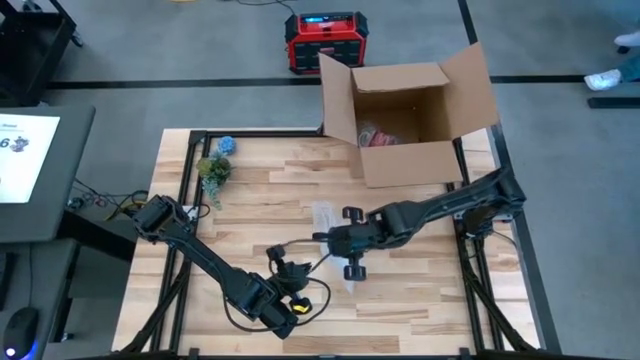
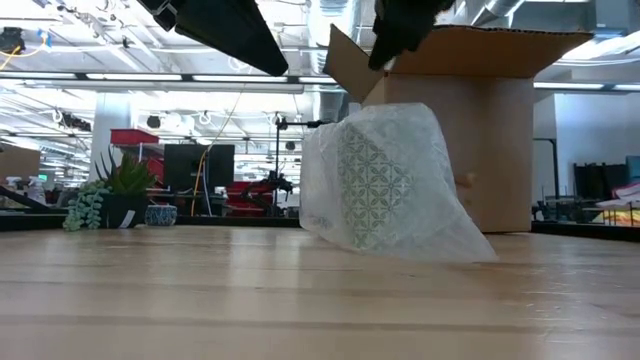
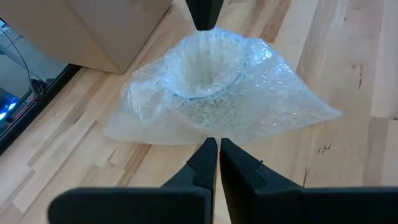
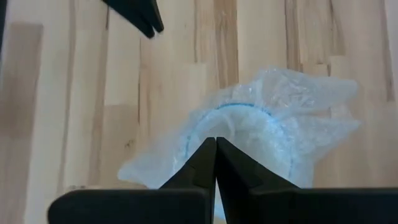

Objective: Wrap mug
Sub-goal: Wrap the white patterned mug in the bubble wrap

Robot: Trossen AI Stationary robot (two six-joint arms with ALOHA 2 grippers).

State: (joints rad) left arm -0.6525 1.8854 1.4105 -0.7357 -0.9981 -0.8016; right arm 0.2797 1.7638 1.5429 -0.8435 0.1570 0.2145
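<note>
The mug stands upright inside a loose sheet of clear bubble wrap (image 3: 211, 93), its blue-rimmed mouth (image 4: 239, 118) showing through the film. In the low view the wrapped mug (image 2: 385, 185) rests on the table with the wrap spreading out at its base. My left gripper (image 3: 217, 155) is shut and hangs a little off the mug's near-left side. My right gripper (image 4: 216, 149) is shut above the mug's far side. In the low view both grippers stay above the bundle, the right one (image 2: 400, 35) clear of its top. From overhead, only an edge of the wrap (image 1: 322, 214) shows beside my right gripper (image 1: 335, 240).
An open cardboard box (image 1: 410, 110) stands at the table's far right, just behind the mug in the low view (image 2: 500, 140). A small potted plant (image 1: 213, 168) and a blue pot (image 1: 226, 145) sit at the far left. Bare wood lies toward the near edge.
</note>
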